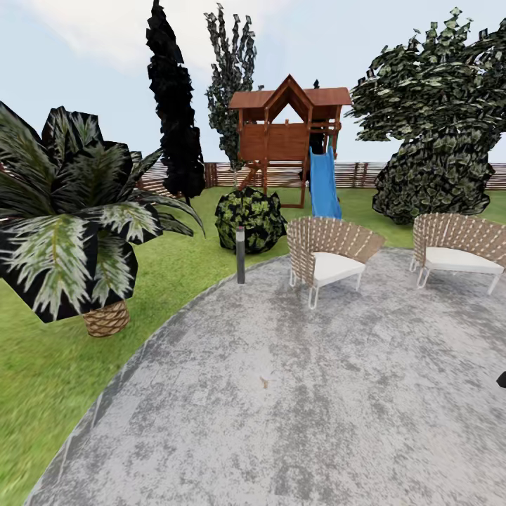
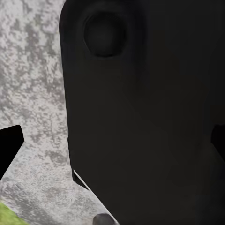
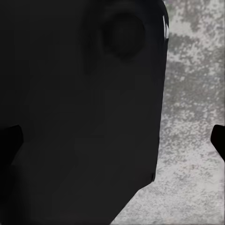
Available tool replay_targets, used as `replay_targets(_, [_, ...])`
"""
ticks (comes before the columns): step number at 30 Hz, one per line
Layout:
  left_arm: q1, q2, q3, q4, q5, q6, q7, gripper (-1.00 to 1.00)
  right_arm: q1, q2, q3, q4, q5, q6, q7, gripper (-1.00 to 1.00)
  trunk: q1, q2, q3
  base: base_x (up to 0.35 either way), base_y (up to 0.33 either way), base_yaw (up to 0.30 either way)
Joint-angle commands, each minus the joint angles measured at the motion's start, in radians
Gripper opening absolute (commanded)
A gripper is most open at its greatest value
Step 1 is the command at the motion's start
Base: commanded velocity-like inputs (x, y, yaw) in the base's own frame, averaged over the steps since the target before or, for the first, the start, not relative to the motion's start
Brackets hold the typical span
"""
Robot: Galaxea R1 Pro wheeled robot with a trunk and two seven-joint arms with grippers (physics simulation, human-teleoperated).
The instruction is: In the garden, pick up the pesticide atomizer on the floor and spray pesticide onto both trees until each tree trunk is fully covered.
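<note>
Ahead, two wicker chairs (image 1: 330,256) are seen on one grey patio (image 1: 281,393); one palm (image 1: 70,218) is planted on the garden (image 1: 183,263) lawn; finger spacing cannot be told; finger tips (image 2: 9,145) are framed beside a black robot body (image 2: 150,117).

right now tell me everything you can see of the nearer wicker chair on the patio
The nearer tan woven-wicker tub chair stands upright on the mottled grey paved patio, close to its curved edge by the green lawn. Its rounded, slatted back wraps round a white seat cushion, and thin white metal-looking legs rest on the paving. It is angled toward the camera's right. Nothing lies on it. A second matching wicker chair stands apart to its right; a short dark bollard lamp post stands to its left.
</note>
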Motion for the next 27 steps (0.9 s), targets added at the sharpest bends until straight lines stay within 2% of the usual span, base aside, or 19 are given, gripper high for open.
replay_targets(1, [0.001, -0.005, 0.001, -0.006, 0.004, 0.006, 0.000, 1.00, 0.003, 0.002, -0.002, -0.001, -0.001, 0.006, 0.006, 1.00, 0.001, 0.000, 0.000, 0.000, 0.000, 0.000])
replay_targets(14, [0.001, -0.005, 0.001, -0.022, 0.004, 0.009, 0.001, 1.00, 0.003, 0.002, -0.002, -0.002, -0.003, 0.011, 0.011, 1.00, 0.001, 0.000, 0.000, 0.000, 0.000, 0.000])
replay_targets(27, [0.001, -0.003, 0.001, -0.087, 0.000, -0.061, 0.005, 1.00, 0.003, -0.001, -0.001, -0.024, 0.007, 0.009, 0.011, 1.00, 0.001, 0.000, 0.000, 0.000, 0.000, 0.000])
